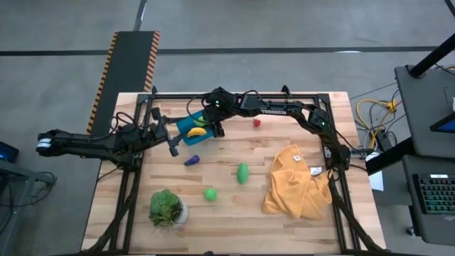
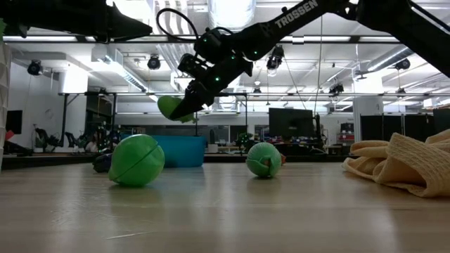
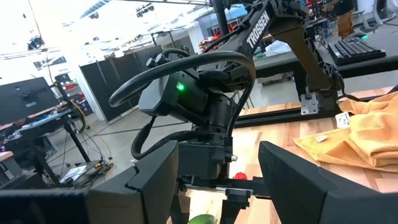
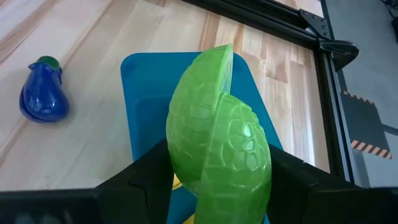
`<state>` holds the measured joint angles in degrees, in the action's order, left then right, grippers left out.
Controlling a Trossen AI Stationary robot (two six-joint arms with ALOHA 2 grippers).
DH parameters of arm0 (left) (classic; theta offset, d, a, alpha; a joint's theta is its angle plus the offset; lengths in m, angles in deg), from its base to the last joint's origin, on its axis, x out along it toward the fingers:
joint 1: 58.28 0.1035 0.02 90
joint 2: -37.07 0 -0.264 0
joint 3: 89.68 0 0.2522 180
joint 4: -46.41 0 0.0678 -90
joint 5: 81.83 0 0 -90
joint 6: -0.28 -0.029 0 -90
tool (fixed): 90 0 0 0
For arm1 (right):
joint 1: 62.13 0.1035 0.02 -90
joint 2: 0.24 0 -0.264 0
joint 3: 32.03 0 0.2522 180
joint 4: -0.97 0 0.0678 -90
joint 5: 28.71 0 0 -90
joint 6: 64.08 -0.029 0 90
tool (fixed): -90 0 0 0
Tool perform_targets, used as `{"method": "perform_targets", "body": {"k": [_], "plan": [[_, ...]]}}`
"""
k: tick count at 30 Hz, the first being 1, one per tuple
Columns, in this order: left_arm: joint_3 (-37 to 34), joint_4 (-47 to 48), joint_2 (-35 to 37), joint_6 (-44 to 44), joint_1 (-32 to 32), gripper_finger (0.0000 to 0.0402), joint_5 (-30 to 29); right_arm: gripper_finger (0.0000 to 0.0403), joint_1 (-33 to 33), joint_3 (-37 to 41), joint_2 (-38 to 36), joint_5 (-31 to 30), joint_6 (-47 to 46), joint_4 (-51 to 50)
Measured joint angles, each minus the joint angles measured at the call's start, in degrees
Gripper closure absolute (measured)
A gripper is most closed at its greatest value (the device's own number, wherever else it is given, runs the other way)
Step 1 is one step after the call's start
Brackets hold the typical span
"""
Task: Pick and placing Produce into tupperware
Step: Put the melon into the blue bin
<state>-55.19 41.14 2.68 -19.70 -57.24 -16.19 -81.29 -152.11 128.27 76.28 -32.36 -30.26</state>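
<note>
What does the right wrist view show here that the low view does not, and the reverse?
Only the right wrist view: the inside floor of the tub.

Only the low view: two round green toy pieces resting on the table, and the crumpled mustard-yellow cloth.

Both: the purple plastic toy eggplant lying on the wood, and the teal-blue rectangular plastic tub, with the right tool holding a textured green toy vegetable above it, not yet released.

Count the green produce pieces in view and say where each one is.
3: one green piece in the right gripper above the teal tub; two on the table. Others may be hidden.
</note>
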Motion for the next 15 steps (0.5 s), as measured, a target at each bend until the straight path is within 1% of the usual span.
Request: {"method": "perform_targets", "body": {"k": [15], "plan": [[-0.07, -0.02, 0.01, 0.01, -0.01, 0.0192, 0.01, 0.022, 0.0, 0.04, 0.0, 0.01, 0.31, 1.95]]}}
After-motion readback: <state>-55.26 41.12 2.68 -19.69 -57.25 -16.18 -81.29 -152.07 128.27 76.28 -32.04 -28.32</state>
